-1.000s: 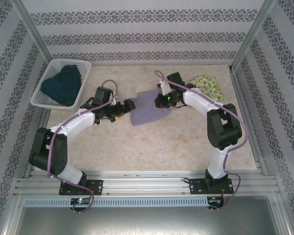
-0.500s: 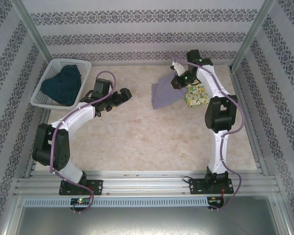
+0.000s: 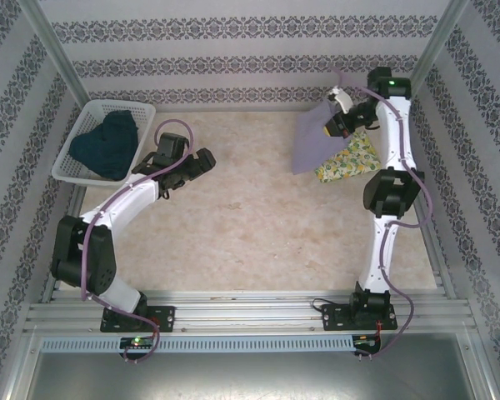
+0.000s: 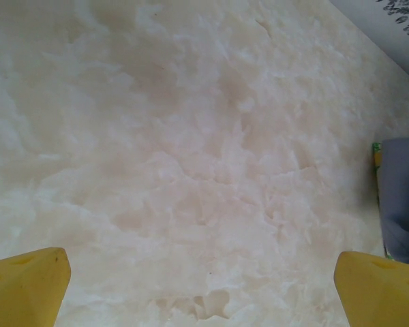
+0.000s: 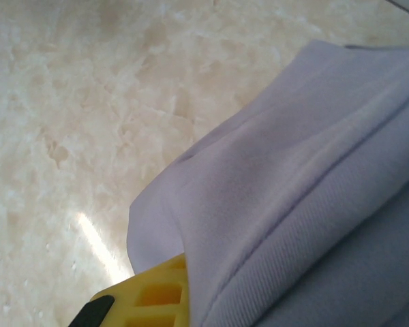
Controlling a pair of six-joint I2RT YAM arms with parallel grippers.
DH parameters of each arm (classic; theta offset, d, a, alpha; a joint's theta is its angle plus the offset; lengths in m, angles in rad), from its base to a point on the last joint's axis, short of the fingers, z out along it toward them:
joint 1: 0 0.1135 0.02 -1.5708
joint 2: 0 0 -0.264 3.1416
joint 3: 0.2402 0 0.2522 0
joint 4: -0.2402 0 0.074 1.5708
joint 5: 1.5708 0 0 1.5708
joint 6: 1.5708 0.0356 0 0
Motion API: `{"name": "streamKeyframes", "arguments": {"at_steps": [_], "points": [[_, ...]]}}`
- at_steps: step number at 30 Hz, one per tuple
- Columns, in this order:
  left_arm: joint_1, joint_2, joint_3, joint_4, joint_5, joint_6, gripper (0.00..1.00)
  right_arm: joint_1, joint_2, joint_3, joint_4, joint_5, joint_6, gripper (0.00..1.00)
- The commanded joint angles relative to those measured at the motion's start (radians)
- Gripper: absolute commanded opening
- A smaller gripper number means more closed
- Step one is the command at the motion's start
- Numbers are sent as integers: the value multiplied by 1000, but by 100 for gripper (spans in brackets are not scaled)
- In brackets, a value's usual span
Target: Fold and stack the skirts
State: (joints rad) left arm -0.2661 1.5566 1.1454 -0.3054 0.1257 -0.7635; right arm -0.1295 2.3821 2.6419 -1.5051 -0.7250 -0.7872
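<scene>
Read the table [image 3: 258, 237] from above as a clock face, with the arm bases at 6 o'clock; nearest of the working ends, the left gripper [image 3: 204, 160] hovers toward 10 o'clock of centre, its yellow fingertips [image 4: 27, 286] spread wide with bare marbled surface between them, holding nothing; farther out at 10 o'clock the white basket [image 3: 63, 173] holds the dark teal skirt [image 3: 104, 143] in a heap; at 2 o'clock the yellow printed skirt [image 3: 354, 158] lies folded on the table; at 1 o'clock, by the far wall, the right gripper [image 3: 340, 125] is pinched tight on the grey-lavender skirt [image 3: 311, 143] (a yellow finger [image 5: 150, 296] peeks from under the cloth), which hangs down and overlaps the yellow printed skirt's left edge; whether the two touch I cannot tell.
</scene>
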Motion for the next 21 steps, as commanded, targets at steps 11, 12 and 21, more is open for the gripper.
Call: {"name": "streamKeyframes", "arguments": {"at_steps": [11, 12, 21], "points": [[7, -24, 75, -189, -76, 6, 100, -165, 205, 70, 130, 124, -21, 0], [7, -28, 77, -199, -88, 12, 100, -162, 201, 37, 212, 204, 29, 0], [19, -133, 28, -230, -202, 50, 100, -108, 50, -103, 575, 718, 297, 98]]}}
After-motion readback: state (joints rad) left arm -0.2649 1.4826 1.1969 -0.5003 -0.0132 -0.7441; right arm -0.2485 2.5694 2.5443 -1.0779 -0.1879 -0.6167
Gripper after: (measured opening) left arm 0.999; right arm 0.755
